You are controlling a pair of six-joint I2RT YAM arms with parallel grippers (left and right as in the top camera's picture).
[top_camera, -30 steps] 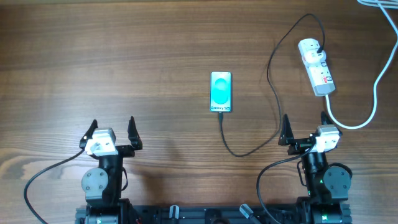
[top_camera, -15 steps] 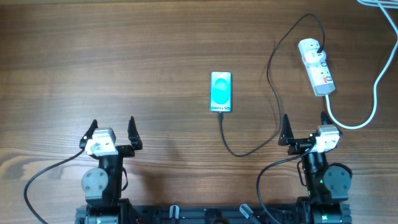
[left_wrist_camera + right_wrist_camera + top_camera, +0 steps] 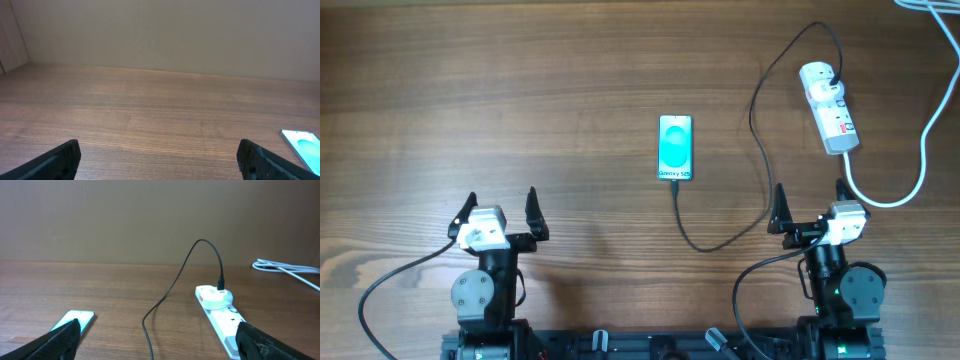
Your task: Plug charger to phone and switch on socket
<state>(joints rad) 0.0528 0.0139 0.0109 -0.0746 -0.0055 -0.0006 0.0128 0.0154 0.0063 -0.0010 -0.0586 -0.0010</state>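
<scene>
**No Movement on the Bench – Both Claws Parked Open**

Nothing had shifted from the frames a second and half a second back: every object and both arms sat exactly where they were.

The left claw [image 3: 501,197] was at the near edge of the bench [image 3: 520,80], fingers spread wide and gripping nothing. Its wrist camera saw bare wood between the two dark fingertips, with just a corner of the phone [image 3: 675,147] peeking in at the far right. The right claw [image 3: 810,190] mirrored it on the other side – jaws apart, empty, parked near the bench's near edge.

The phone lay flat in the middle of the bench with its cyan screen facing up and its lettered short edge turned towards the arms. The charger [image 3: 753,115] met that near short edge. From there it dropped in a loop towards the right arm, climbed up past the right claw, arched over and came down into a white adapter [image 3: 818,76] on the far end of the socket [image 3: 832,118]. Whether the tip was fully seated in the phone could not be told from overhead.

The socket lay at the far right, angled slightly, well apart from the phone. Its white cord [image 3: 920,160] swept off its near end and curved up the right edge. Red marks showed on its switches – their position was too small to read.
</scene>
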